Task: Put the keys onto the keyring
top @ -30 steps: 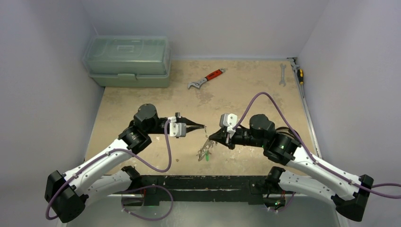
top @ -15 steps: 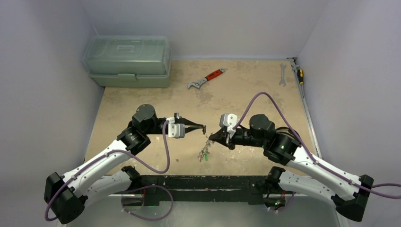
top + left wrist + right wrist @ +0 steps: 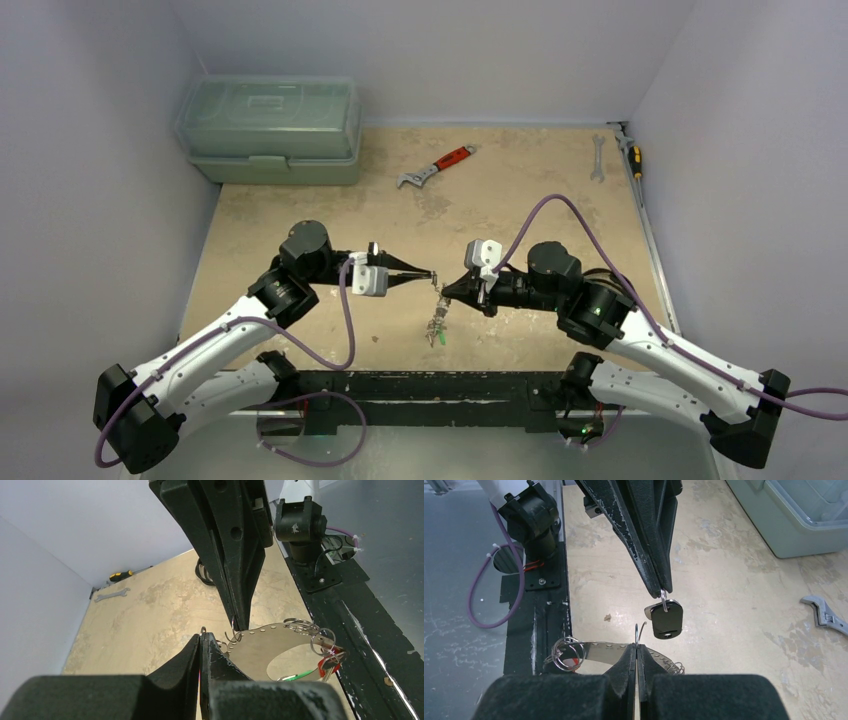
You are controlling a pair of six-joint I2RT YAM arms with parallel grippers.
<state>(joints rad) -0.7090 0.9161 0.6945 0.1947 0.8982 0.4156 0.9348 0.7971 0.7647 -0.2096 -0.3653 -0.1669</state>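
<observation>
The left gripper (image 3: 428,272) and right gripper (image 3: 446,289) face each other nearly tip to tip over the table's (image 3: 300,215) near half. A key (image 3: 665,619) hangs from the left gripper's tips, just beside the keyring (image 3: 260,647) under the right gripper's tips. More keys (image 3: 327,662) sit at the keyring's end away from those tips. A box (image 3: 268,128) lies well behind the left gripper and an adjustable wrench (image 3: 436,167) behind both. A spanner (image 3: 598,157) and a screwdriver (image 3: 631,152) lie far behind the right gripper.

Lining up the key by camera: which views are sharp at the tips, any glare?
Left wrist: the left fingers are blurred up close, the keyring sharp but mirror-bright. Right wrist: the right fingers soft, the black key crisp. Top external: evenly lit, keys too small to resolve.
</observation>
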